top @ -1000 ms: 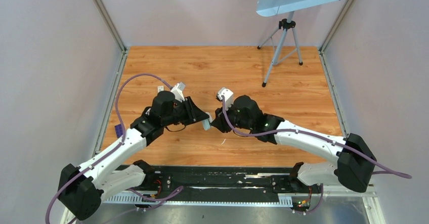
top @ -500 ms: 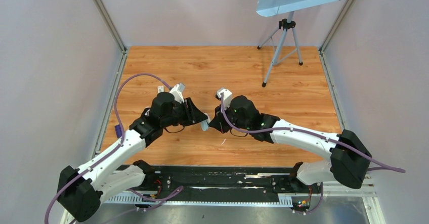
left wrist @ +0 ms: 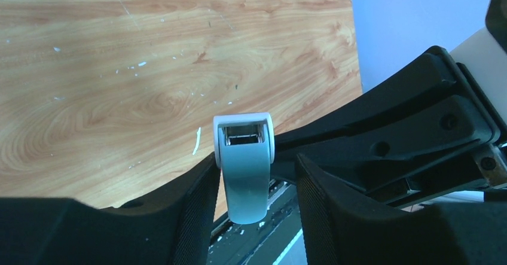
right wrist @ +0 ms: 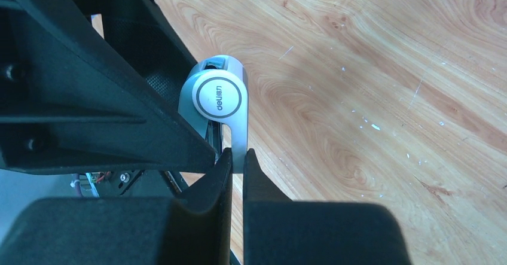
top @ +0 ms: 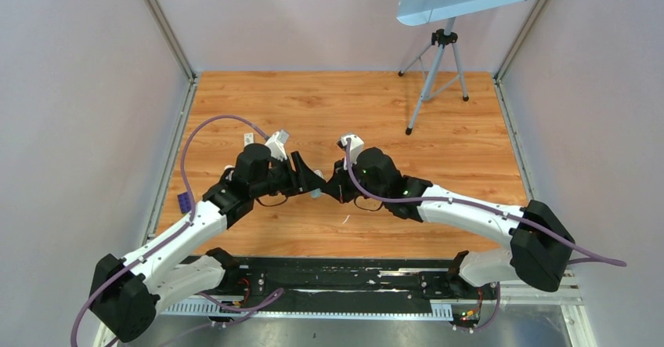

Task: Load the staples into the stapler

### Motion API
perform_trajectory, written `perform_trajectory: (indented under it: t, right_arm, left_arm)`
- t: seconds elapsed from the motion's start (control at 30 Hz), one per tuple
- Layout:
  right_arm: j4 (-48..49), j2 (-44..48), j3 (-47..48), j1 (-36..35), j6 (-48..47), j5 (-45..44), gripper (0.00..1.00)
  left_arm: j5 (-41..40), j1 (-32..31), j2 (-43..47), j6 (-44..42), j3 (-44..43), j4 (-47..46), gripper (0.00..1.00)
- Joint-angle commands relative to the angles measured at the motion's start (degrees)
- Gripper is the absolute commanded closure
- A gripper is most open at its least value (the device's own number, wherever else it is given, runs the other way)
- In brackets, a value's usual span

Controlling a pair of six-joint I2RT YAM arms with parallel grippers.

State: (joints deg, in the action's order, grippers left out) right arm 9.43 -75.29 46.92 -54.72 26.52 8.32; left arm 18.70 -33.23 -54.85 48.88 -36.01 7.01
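Stapler (right wrist: 218, 97) approached further by right gripper (right wrist: 237, 154) than second ago, now pinched at lower edge, fingers nearly shut. Straddled by left gripper (left wrist: 256, 160), clamping indiscernible. Opening judged underway.

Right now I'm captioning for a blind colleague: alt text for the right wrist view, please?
The right pincer pinches the lower edge of a blue-grey stapler with a round logo, over a wooden table. Black parts of the other arm crowd the left.
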Motion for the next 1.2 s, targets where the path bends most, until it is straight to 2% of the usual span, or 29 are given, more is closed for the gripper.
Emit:
perform_trajectory:
  t: [0.0,0.17,0.33,0.53,0.6,0.7,0.77,0.87,1.17]
  right_arm:
    - [1.52,-0.90,-0.78,-0.55,2.64,-3.36,1.00]
    - [1.24,-1.59,-0.87,-0.56,3.01,-4.35,1.00]
    - [0.76,-1.66,-1.05,-0.52,3.00,-6.37,1.00]
    - [0.15,-2.32,-0.53,-0.52,2.68,-6.82,1.00]
    - [0.15,-2.24,-0.83,-0.53,2.61,-7.28,1.00]
    - [0.30,-1.85,-1.32,-0.54,0.78,-7.33,1.00]
    - [0.09,-1.09,-1.74,-0.55,-2.15,-7.25,1.00]
    - [-0.09,0.62,-3.30,0.16,-6.56,-7.78,1.00]
    - [1.20,5.85,-8.66,2.91,-16.71,-5.47,1.00]
  left_arm:
    - [1.16,-0.37,-0.76,1.47,1.46,-2.17,0.51]
    - [0.68,-0.37,-1.32,1.21,1.49,-1.30,0.59]
    - [1.27,-0.38,-1.84,1.23,1.03,-0.54,0.58]
    - [1.87,-0.41,-2.59,0.94,1.12,-0.83,0.66]
    - [2.40,-0.41,-2.64,0.88,1.04,-0.93,0.72]
    - [2.39,-0.34,-2.34,0.50,0.98,-0.79,0.94]
    - [2.18,-0.38,-2.05,-0.47,0.32,0.31,1.00]
    - [1.60,-0.32,-2.02,-3.52,-2.13,4.46,1.00]
    - [6.55,-0.31,-2.67,-12.15,-8.78,14.16,1.00]
